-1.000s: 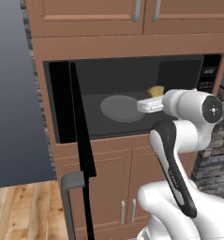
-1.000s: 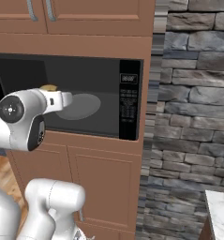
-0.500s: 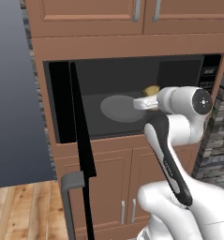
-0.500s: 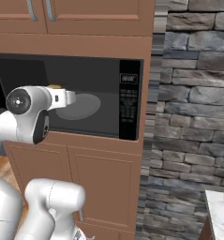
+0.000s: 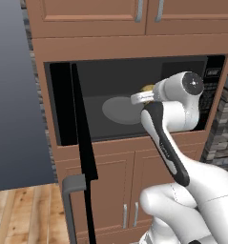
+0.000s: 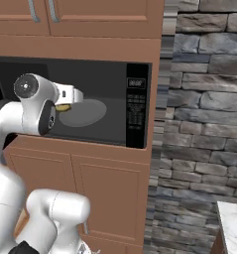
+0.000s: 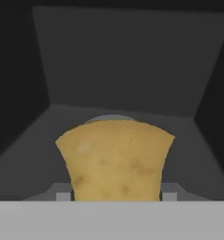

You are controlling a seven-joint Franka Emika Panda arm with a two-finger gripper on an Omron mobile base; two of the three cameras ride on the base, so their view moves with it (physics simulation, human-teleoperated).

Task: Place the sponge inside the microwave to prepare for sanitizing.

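Observation:
The microwave (image 5: 134, 76) stands open, its black glass door (image 5: 82, 143) swung out to the left. My gripper (image 5: 138, 97) reaches into the dark cavity, shut on the sponge (image 5: 147, 88), a yellowish-tan block. In the hand view the sponge (image 7: 115, 159) sits between the two fingertips (image 7: 63, 194), with the round grey plate (image 7: 108, 117) just behind it. From the right base view the sponge (image 6: 63, 107) hangs under the hand at the near left rim of the plate (image 6: 88, 113). The button panel (image 6: 136, 106) is to the right.
Brown wood cabinets sit above (image 5: 134, 19) and below (image 5: 115, 181) the microwave. The door's grey bar handle (image 5: 72, 186) juts out low on the left. A stone wall (image 6: 204, 99) rises right of the microwave. The cavity's side walls close in around the hand.
The arm has pushed the hand and the held sponge forward, deeper into the cavity and toward the plate. The grip has stayed the same.

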